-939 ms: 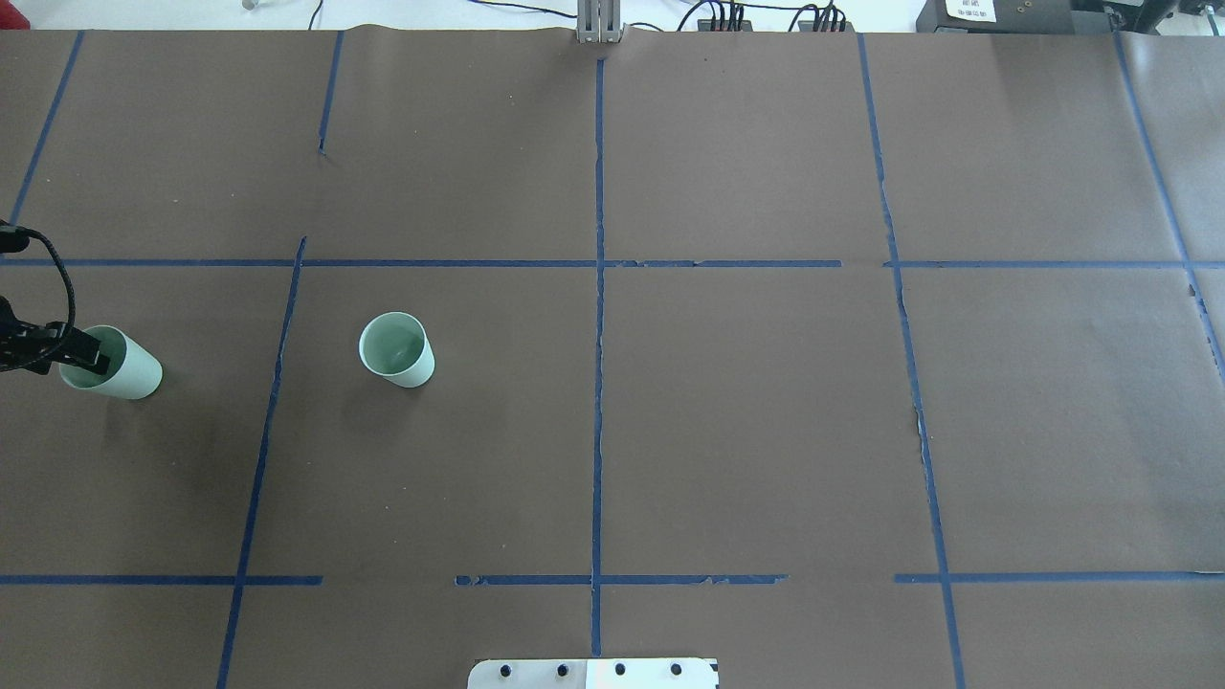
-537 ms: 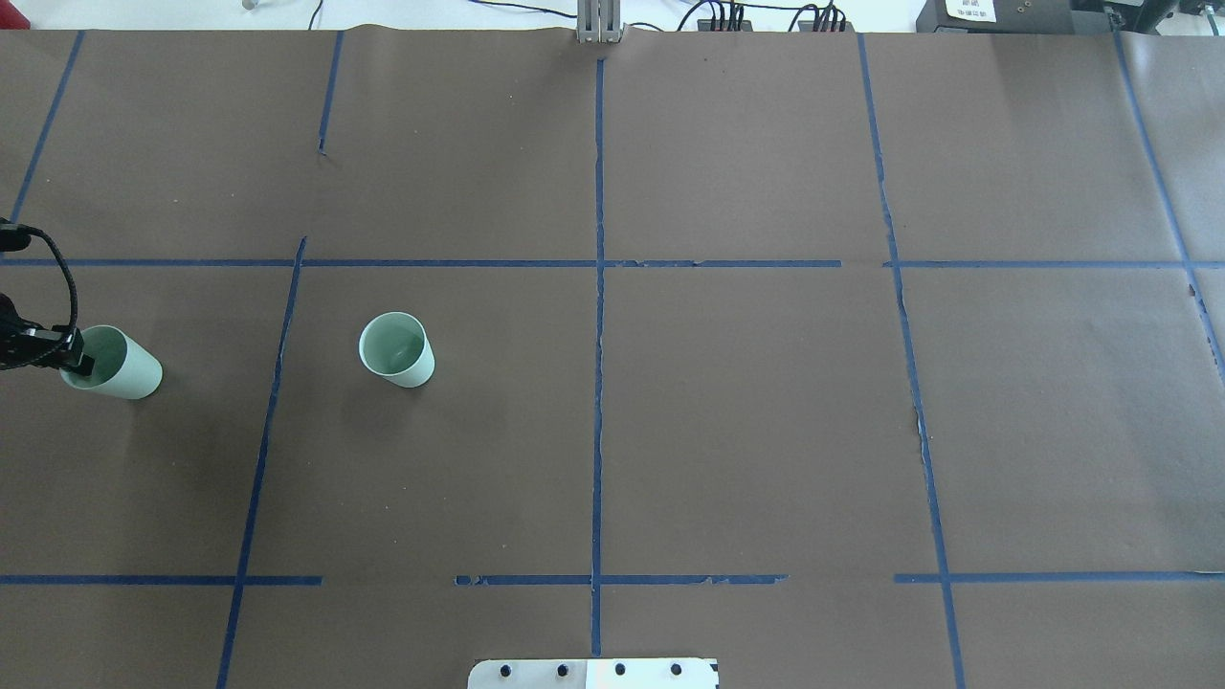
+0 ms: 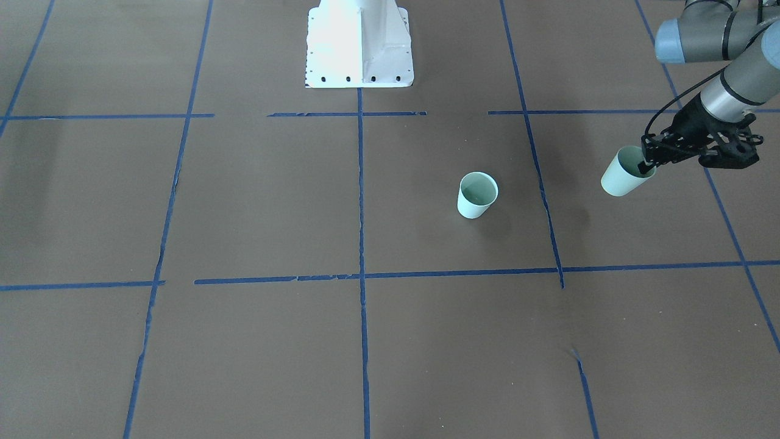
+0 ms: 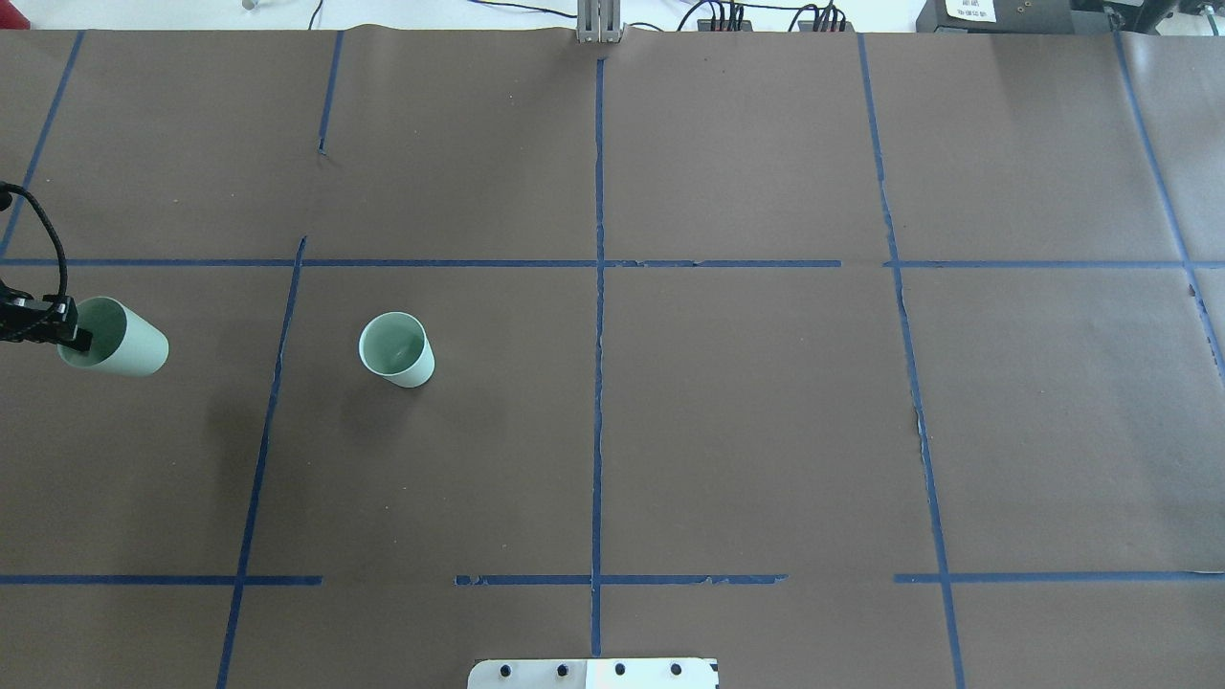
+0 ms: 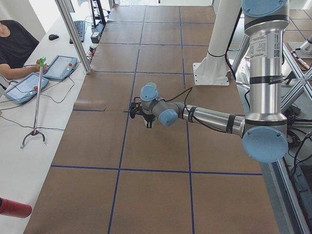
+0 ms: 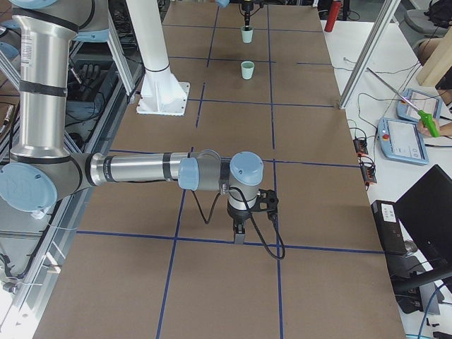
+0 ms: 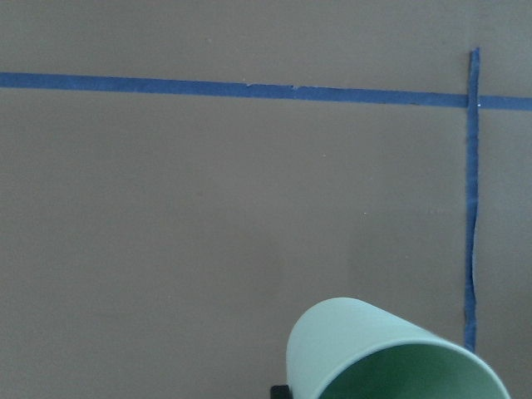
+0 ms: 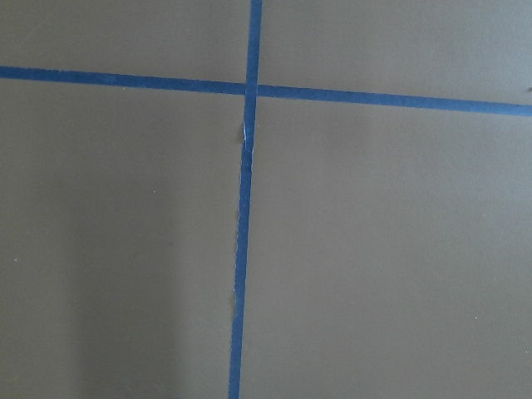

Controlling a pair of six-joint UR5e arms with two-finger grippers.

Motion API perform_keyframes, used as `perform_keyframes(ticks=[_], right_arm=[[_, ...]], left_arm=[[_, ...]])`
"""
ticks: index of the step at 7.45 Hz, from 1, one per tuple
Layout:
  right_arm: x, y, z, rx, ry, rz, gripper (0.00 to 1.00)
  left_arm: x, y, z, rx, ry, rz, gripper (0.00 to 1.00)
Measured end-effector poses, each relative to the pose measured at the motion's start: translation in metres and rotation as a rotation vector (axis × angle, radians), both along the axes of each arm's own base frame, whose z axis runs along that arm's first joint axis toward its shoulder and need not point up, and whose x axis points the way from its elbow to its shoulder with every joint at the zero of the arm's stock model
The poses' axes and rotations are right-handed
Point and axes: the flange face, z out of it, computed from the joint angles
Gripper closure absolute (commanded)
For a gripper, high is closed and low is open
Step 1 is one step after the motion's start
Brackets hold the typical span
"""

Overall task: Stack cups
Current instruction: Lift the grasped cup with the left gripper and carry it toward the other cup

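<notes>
Two pale mint-green cups. One cup (image 4: pixel 395 349) stands upright on the brown table, left of centre; it also shows in the front view (image 3: pixel 477 194). My left gripper (image 4: pixel 75 337) is shut on the rim of the other cup (image 4: pixel 129 344) at the far left edge, one finger inside it. It holds that cup upright and off the table (image 3: pixel 620 177). The left wrist view shows the held cup's (image 7: pixel 374 353) wall and rim. My right gripper (image 6: pixel 239 236) shows only in the exterior right view, low over the table; I cannot tell whether it is open or shut.
The brown table paper carries a grid of blue tape lines (image 4: pixel 598 287). The robot's white base plate (image 3: pixel 359 58) sits at the table's near edge. Operators with tablets (image 5: pixel 27 87) sit beyond the table's far side.
My left gripper has lifted the held cup off the table and carried it slightly farther from the robot. The standing cup has not moved.
</notes>
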Motion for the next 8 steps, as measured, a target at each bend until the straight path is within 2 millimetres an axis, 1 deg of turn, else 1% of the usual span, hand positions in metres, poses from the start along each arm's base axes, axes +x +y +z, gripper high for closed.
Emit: perform_keyframes(ticks=[1, 2, 4, 5, 6, 7, 8], right_arm=[[0.000, 0.000, 0.000, 0.000, 0.000, 0.000, 0.00], [0.000, 0.000, 0.000, -0.001, 0.000, 0.000, 0.00], [0.000, 0.000, 0.000, -0.001, 0.000, 0.000, 0.00], [0.000, 0.000, 0.000, -0.001, 0.000, 0.000, 0.00], [0.000, 0.000, 0.000, -0.001, 0.000, 0.000, 0.00], [0.000, 0.000, 0.000, -0.001, 0.000, 0.000, 0.00], [0.000, 0.000, 0.000, -0.001, 0.000, 0.000, 0.00]], left_arm=[[-0.008, 0.004, -0.028, -0.022, -0.013, -0.010, 1.00], [-0.012, 0.004, -0.056, -0.041, -0.024, -0.015, 1.00], [-0.006, -0.016, -0.117, -0.077, -0.044, -0.029, 1.00], [0.002, -0.022, -0.137, -0.101, -0.041, -0.042, 1.00], [0.017, -0.025, -0.156, -0.133, -0.027, -0.059, 1.00], [0.039, -0.025, -0.177, -0.162, -0.007, -0.065, 1.00], [0.069, -0.023, -0.197, -0.193, 0.011, -0.062, 1.00]])
